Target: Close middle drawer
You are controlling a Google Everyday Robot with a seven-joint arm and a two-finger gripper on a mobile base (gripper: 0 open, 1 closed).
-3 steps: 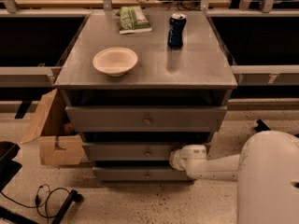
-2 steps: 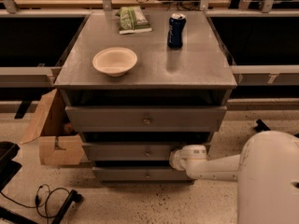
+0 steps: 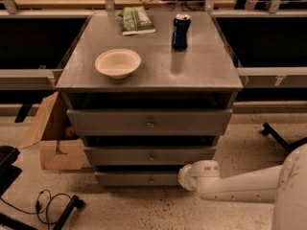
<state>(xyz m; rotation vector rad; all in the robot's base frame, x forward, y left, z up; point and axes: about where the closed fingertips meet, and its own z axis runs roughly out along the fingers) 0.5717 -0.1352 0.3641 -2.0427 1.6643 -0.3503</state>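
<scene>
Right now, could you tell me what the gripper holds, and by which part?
Cannot tell: the gripper is below the middle drawer, at its right; grip hidden.

My hand [image 3: 192,175] hangs low, before the right end of the lowest grey drawer [image 3: 139,178]. Above that is the wide grey wooden middle drawer [image 3: 149,155], beneath the taller grey top drawer [image 3: 149,122]. On the grey surface [image 3: 201,68] a cream round bowl [image 3: 117,63] sits front-left, a blue drink can [image 3: 181,31] back-right and a green packet [image 3: 137,20] back-centre. An open cardboard box [image 3: 55,143] stands on the floor to the left.
</scene>
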